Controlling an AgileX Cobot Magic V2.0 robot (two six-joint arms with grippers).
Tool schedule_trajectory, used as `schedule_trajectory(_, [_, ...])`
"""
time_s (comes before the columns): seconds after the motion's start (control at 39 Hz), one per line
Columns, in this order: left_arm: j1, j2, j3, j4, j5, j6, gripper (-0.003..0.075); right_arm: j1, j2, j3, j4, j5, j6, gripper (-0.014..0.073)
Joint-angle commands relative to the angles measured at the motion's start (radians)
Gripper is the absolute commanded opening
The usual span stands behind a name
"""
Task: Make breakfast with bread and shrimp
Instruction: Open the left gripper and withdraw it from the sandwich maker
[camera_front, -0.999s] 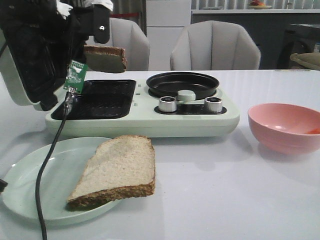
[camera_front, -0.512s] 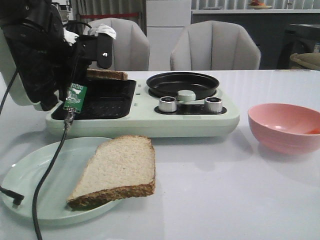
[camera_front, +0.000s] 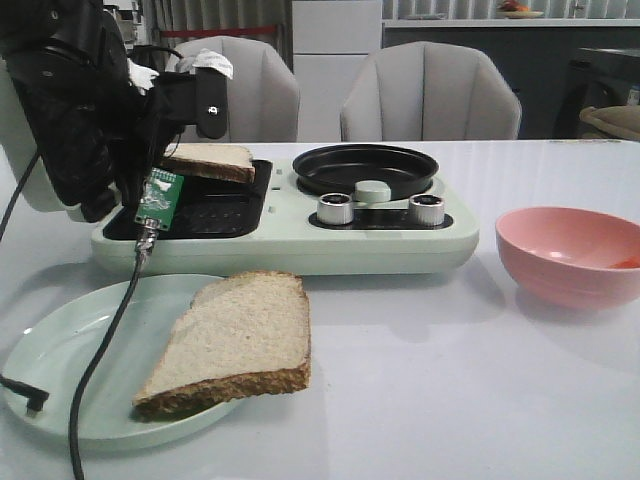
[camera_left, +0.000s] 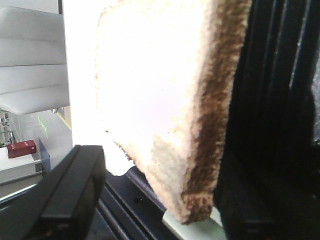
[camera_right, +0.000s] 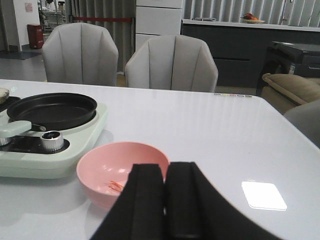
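One slice of bread lies tilted over the black grill plate of the pale green breakfast maker, its low corner on the rim. My left gripper is open around that bread; in the left wrist view a gap shows between one finger and the slice. A second bread slice lies on a pale green plate at the front left. The shrimp are small orange pieces in the pink bowl. My right gripper is shut and empty, just short of the bowl.
The maker's lid stands open at the left behind my left arm. A round black pan and two silver knobs sit on its right half. The pink bowl is at the right. A black cable hangs over the plate.
My left gripper has brought the bread down from above the maker onto the grill plate. The slice now lies tilted, with the jaws spread off it.
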Motion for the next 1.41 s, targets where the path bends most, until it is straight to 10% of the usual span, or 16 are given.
schedule_trajectory(0.0, [-0.020, -0.059, -0.001, -0.076, 0.020, -0.017, 0.0566, -0.003, -0.022, -0.017, -0.014, -0.078, -0.004, 0.0142])
schedule_trajectory(0.9, [-0.077, -0.620, 0.048, -0.919, 0.248, -0.006, 0.0566, -0.003, -0.022, -0.017, -0.014, -0.078, -0.004, 0.0142])
schedule_trajectory(1.38, [-0.018, -1.133, 0.420, -1.116, 0.262, -0.004, 0.0566, -0.003, -0.022, -0.017, -0.014, -0.078, -0.004, 0.0142])
